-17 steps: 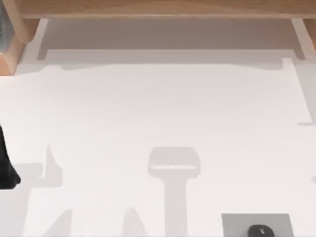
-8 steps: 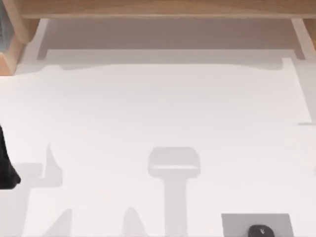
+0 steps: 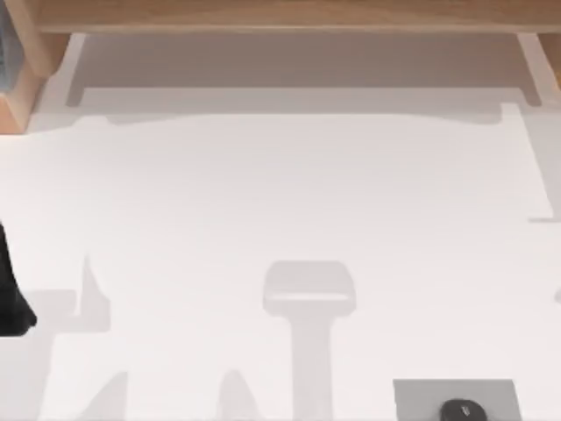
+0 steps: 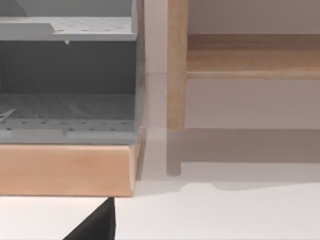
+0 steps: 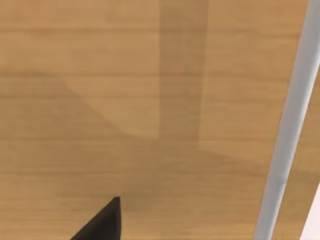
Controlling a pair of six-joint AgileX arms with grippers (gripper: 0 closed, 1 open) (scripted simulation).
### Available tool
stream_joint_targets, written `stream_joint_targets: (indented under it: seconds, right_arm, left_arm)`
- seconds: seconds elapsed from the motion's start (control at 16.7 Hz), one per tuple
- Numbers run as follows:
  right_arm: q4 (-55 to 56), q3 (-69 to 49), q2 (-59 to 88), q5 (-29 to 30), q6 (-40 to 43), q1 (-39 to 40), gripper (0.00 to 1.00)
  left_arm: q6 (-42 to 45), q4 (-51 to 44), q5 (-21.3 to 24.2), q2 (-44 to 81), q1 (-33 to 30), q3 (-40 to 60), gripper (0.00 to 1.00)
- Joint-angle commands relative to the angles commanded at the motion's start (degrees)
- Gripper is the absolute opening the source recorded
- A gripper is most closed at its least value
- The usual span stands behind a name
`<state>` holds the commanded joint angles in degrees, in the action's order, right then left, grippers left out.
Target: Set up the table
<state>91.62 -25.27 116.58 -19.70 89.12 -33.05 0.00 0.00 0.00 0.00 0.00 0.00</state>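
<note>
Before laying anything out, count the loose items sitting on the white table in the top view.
2: a grey pad at the table's near edge, right of centre, and a dark mouse resting on it. More may lie beyond the picture's edge.

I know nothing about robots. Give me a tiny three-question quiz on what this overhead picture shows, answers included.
1. True or false: the mouse sits on the grey pad.
2. Which side of the table holds the pad? A) left near corner B) right near edge C) far middle
3. Fill in: the boards along the table's far edge are made of ____.

Key: 1 true. 2 B. 3 wood.
</note>
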Motion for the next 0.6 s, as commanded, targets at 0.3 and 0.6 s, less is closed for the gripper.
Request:
stream_joint_targets:
  seconds: [0.3, 0.6]
  right_arm:
    - [0.0, 0.0, 0.0, 0.0, 0.0, 0.0, 0.47]
    - [0.0, 0.0, 0.0, 0.0, 0.0, 0.0, 0.10]
  left_arm:
    - [0.0, 0.0, 0.0, 0.0, 0.0, 0.0, 1.00]
    - [0.0, 0.0, 0.0, 0.0, 0.0, 0.0, 1.00]
